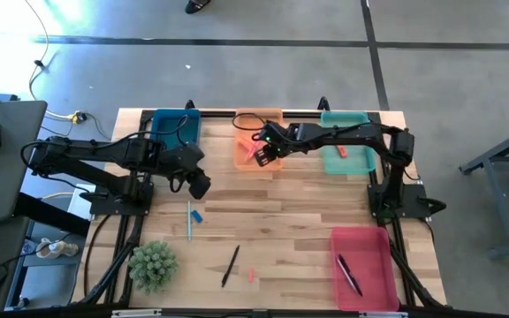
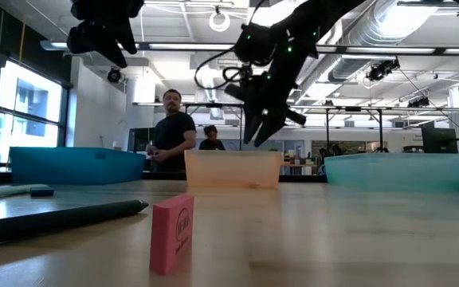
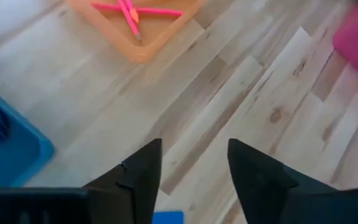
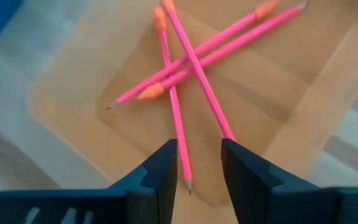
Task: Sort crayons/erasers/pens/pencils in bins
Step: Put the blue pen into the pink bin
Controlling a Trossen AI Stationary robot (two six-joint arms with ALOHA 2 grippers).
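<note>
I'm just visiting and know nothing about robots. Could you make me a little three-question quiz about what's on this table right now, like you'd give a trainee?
1. True or false: the right gripper hangs over the orange bin.
2. What lies in the red-pink bin? A) a dark pen B) pink pencils C) nothing
3. Fill in: the pink eraser in the low view stands on the bare ____.

Key:
1. True. Its wrist view looks down on the pink pencils crossed in that bin, and its fingers are apart with nothing between them.
2. A, a dark pen.
3. Table; it is in no bin.
</note>
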